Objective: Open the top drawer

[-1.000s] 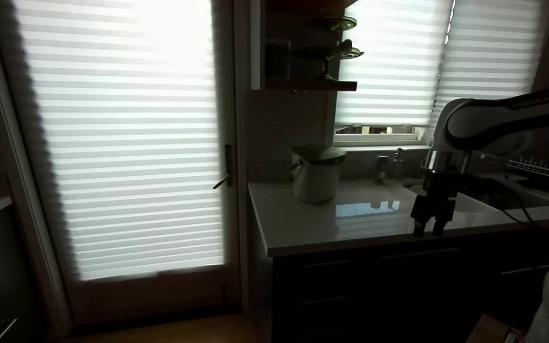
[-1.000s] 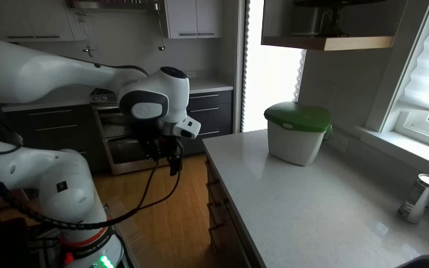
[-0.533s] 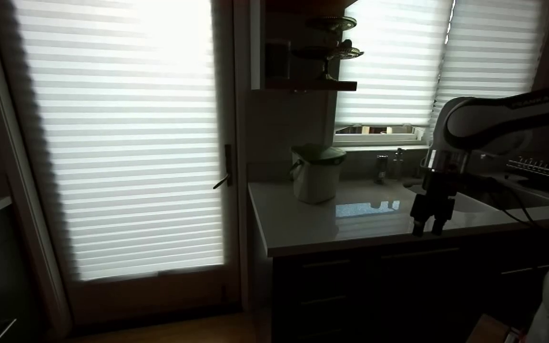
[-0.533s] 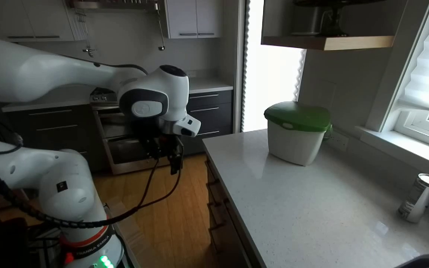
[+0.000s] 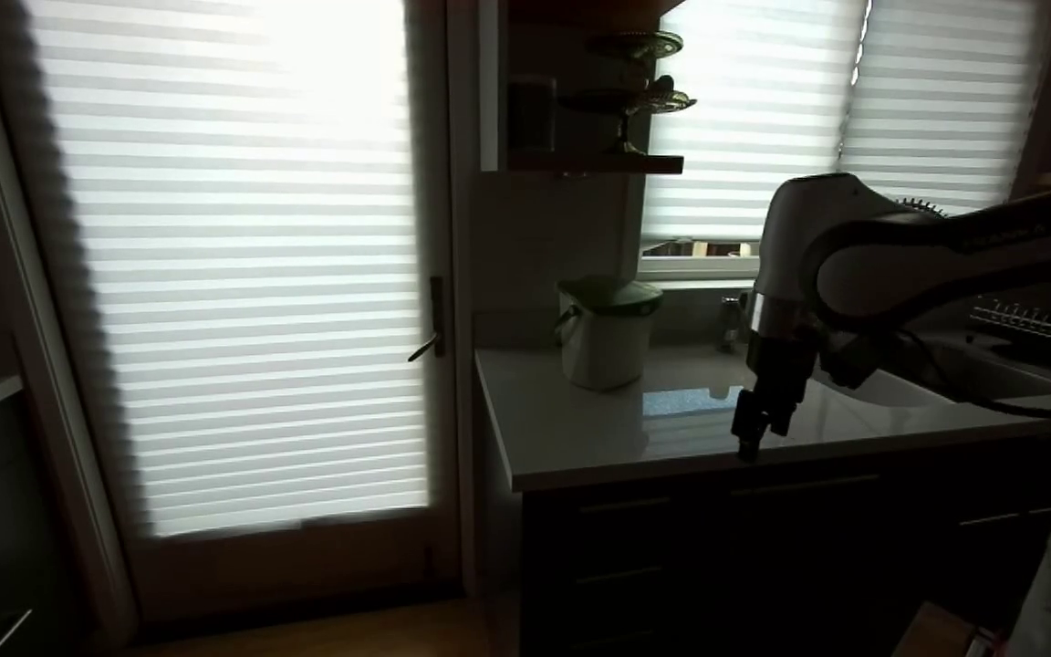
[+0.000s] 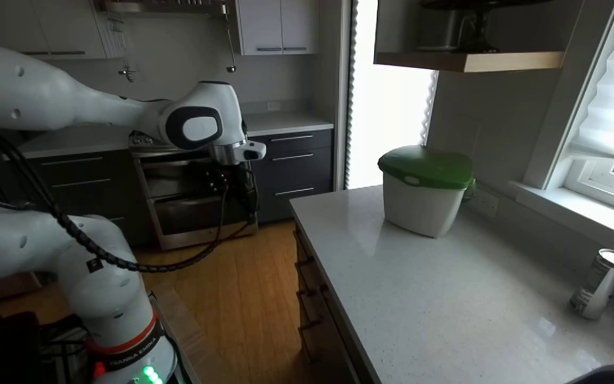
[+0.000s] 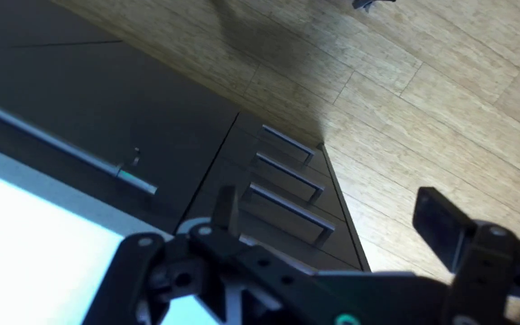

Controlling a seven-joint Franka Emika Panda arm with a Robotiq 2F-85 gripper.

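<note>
In the wrist view the gripper [image 7: 333, 217] had its jaws wide apart, drawer fronts [image 7: 287, 221] and floor [image 7: 445, 122] showing through the gap; whether either finger [image 7: 443, 228] touched the dark cabinet [image 7: 169, 117] could not be judged. The top drawer [image 7: 282, 243] lay at lower centre of that frame, partly covered by the gripper. Four short handles [image 7: 289, 171] lined the drawer fronts; one long handle [image 7: 43, 135] crossed the left. In both exterior views one green-lidded bin [image 6: 419, 210] stood on the pale worktop [image 6: 381, 298]; in an exterior view one can [image 6: 600, 285] stood at lower right.
</note>
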